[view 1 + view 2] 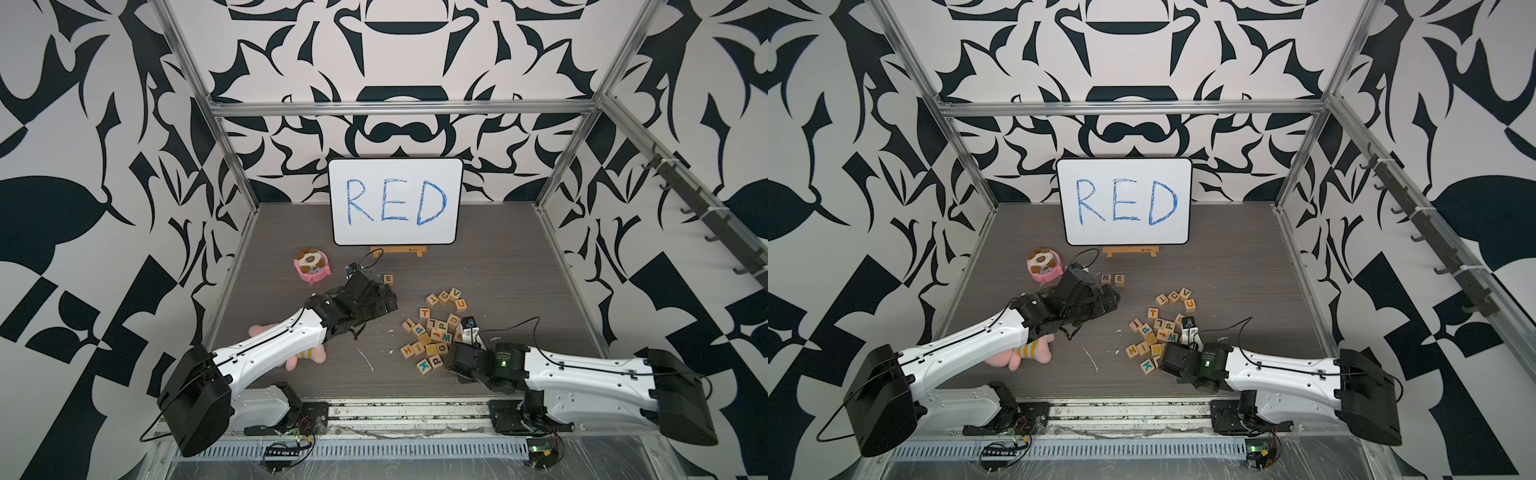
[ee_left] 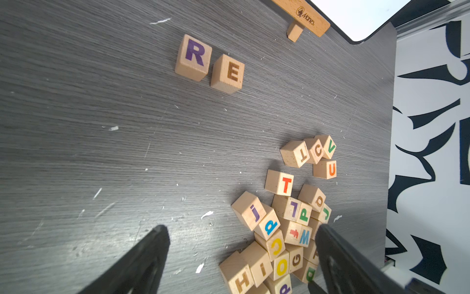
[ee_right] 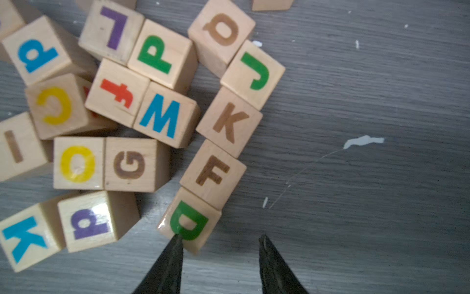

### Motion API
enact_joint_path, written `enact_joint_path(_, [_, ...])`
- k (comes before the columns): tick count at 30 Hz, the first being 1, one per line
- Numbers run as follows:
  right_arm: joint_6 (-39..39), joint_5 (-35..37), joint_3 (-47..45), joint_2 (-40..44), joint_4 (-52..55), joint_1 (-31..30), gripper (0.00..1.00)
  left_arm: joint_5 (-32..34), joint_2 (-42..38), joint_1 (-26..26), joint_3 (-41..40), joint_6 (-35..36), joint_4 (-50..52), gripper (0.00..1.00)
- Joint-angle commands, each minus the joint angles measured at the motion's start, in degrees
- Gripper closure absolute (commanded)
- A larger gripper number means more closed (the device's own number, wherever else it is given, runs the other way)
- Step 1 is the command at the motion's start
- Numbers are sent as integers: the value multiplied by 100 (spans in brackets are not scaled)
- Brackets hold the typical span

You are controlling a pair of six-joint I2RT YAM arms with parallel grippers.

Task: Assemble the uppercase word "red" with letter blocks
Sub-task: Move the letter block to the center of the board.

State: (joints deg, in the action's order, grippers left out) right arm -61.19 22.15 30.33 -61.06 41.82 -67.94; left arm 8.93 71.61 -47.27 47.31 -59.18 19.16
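Two letter blocks stand side by side on the dark table, a purple R (image 2: 193, 57) and a brown E (image 2: 227, 73); they also show in a top view, R (image 1: 1106, 278) and E (image 1: 1119, 279). My left gripper (image 2: 241, 229) hangs open above the table, between that pair and the loose pile (image 1: 436, 332). The green D block (image 3: 189, 220) lies at the pile's near edge, below an F block (image 3: 212, 175). My right gripper (image 3: 220, 238) is open right over it. One fingertip (image 3: 178, 240) sits over the D's edge, the other over bare table.
A whiteboard (image 1: 395, 201) with blue RED stands at the back on a small wooden easel (image 1: 399, 252). A pink toy bowl (image 1: 311, 266) sits at the left. A plush toy (image 1: 307, 357) lies under my left arm. Metal frame posts edge the table.
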Motion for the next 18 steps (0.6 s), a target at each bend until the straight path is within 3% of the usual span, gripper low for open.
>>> enact_joint_path(1, [-218,295,71,48,563,279,53,69,-135,-2,-79,-24,123,6])
enact_joint_path(6, [-99,251,333,316,773,374,54,103,-197,-2,-90,-15,133,6])
enact_joint_path(11, [310,-75,286,724,108,363,49,169,-252,-2,-134,-24,101,6])
enact_joint_path(18, [374,-109,322,145,-189,361,44,173,-252,-2,-130,-32,95,6])
